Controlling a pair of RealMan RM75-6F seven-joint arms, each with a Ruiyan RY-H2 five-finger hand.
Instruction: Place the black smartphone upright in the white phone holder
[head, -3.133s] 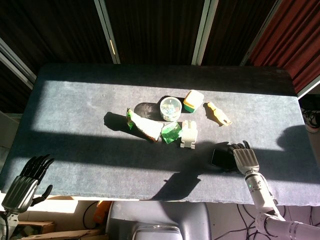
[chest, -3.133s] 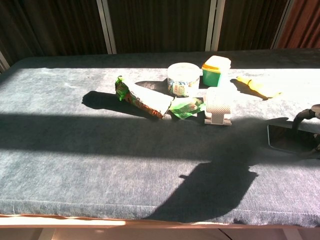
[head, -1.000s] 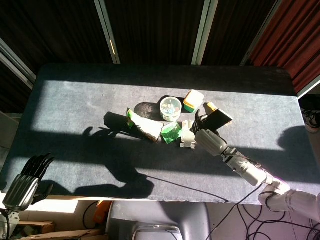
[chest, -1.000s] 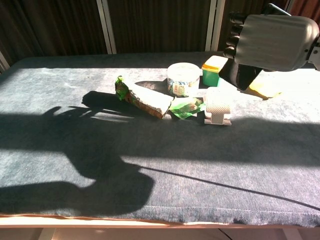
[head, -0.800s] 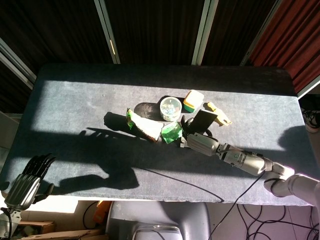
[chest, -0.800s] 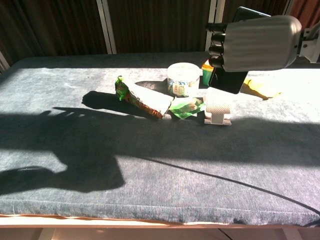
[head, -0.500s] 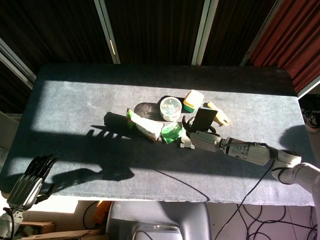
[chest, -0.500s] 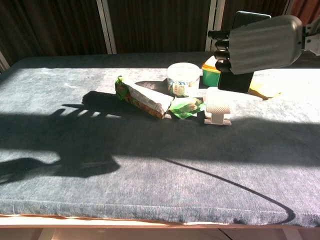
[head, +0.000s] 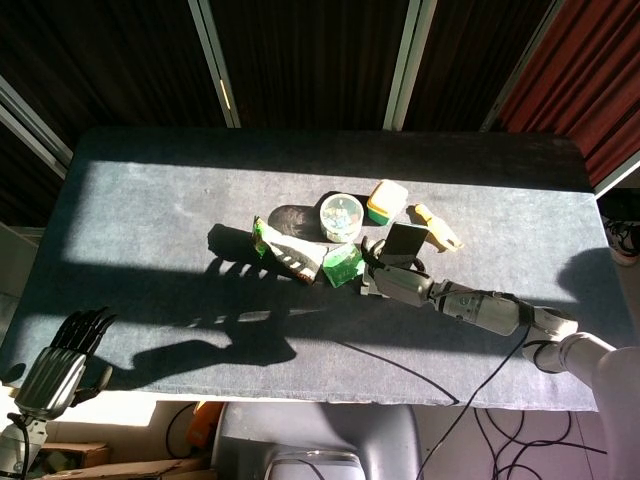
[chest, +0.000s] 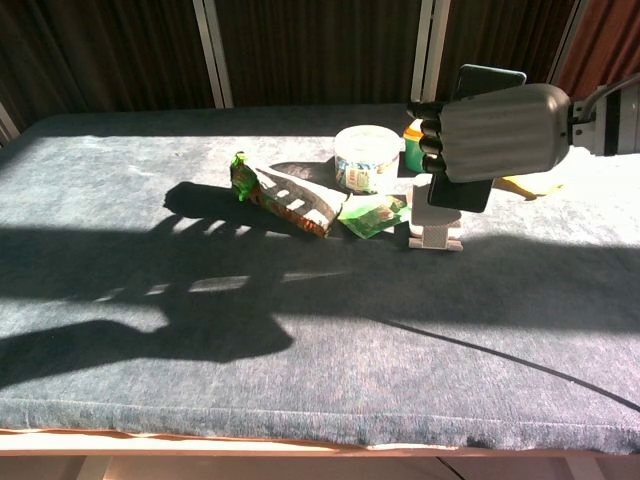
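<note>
My right hand (chest: 497, 132), right of centre in the chest view, grips the black smartphone (chest: 466, 140) upright, directly over the white phone holder (chest: 435, 236). I should lower it straight, keeping it vertical. The candy jar (chest: 366, 157), green-yellow box (head: 386, 201) and green wrapper (chest: 372, 215) crowd close. My left hand (head: 62, 363) hangs empty, fingers apart.

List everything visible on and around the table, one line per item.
black smartphone: one, black, held upright over the holder, near table centre-right.
white phone holder: one, white, under the phone, mostly hidden by the hand.
snack packet: one, green and red with white, left of the holder.
green wrapper: one, green, between packet and holder.
round tub: one, clear with pale lid, behind the wrapper.
small box: one, green with yellow lid, beside the tub.
yellow toy: one, yellow, right of the box.
table: one, dark cloth cover.
right hand: grey, grips the phone.
left hand: dark, off the table's near-left corner.
</note>
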